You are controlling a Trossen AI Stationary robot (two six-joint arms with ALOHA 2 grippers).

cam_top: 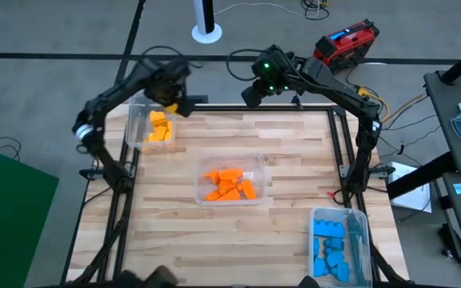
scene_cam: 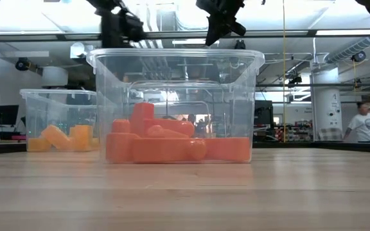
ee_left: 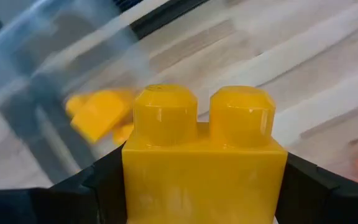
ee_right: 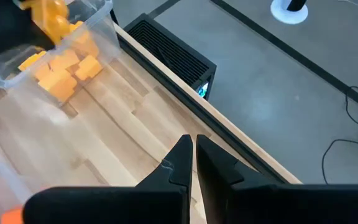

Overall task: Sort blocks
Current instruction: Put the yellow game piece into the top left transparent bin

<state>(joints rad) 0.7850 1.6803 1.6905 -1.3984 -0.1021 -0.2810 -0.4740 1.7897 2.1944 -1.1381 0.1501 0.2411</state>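
My left gripper [cam_top: 169,106] is shut on a yellow two-stud block [ee_left: 204,155] and hangs over the far right corner of the clear bin [cam_top: 138,132] that holds the other yellow blocks [cam_top: 160,130]. Orange blocks [cam_top: 230,184] lie in the middle bin [cam_top: 256,164], and blue blocks [cam_top: 330,244] lie in the bin [cam_top: 360,224] at the near right. My right gripper [ee_right: 193,152] is shut on nothing, raised above the table's far edge [cam_top: 249,96]. My left gripper pinches the yellow block between its two fingers, one on each end face [ee_left: 131,186], with both studs [ee_left: 166,106] showing between the fingers. The block is lifted clear, above the yellow bin's rim.
Bare wood lies between the bins and along the table's left and near sides [cam_top: 166,240]. A black frame rail [ee_right: 166,50] runs along the far edge. In the low view the orange bin [scene_cam: 175,106] stands in front and the yellow bin [scene_cam: 60,122] stands behind it.
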